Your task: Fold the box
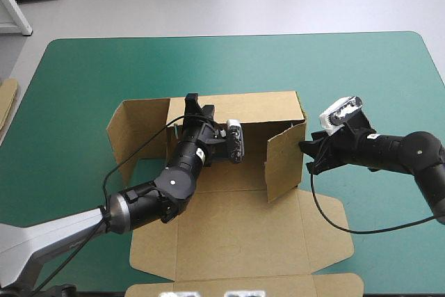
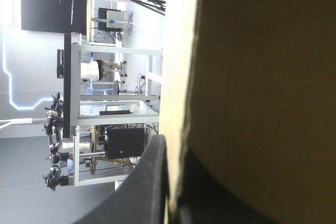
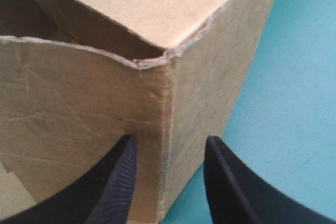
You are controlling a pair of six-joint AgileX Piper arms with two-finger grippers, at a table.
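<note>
Lying at the left edge of the teal-green bench (image 1: 83, 67) is a strip of spare board (image 1: 5, 99). The brown box (image 1: 233, 189) sits mid-bench, walls partly raised, lid (image 1: 236, 245) flat toward the near edge. The left pincer (image 1: 191, 103) reaches to the box's top panel and seems clamped on its front edge. The right pincer (image 3: 169, 139) is spread, black fingers (image 3: 118, 182) straddling a right-side corner.

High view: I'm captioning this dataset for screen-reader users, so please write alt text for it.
A half-folded brown box lies on a teal-green table, its back and side walls raised and its lid flat toward the near edge. The left claw pinches the top panel's front edge; the right claw stands open at the box's right corner.
</note>
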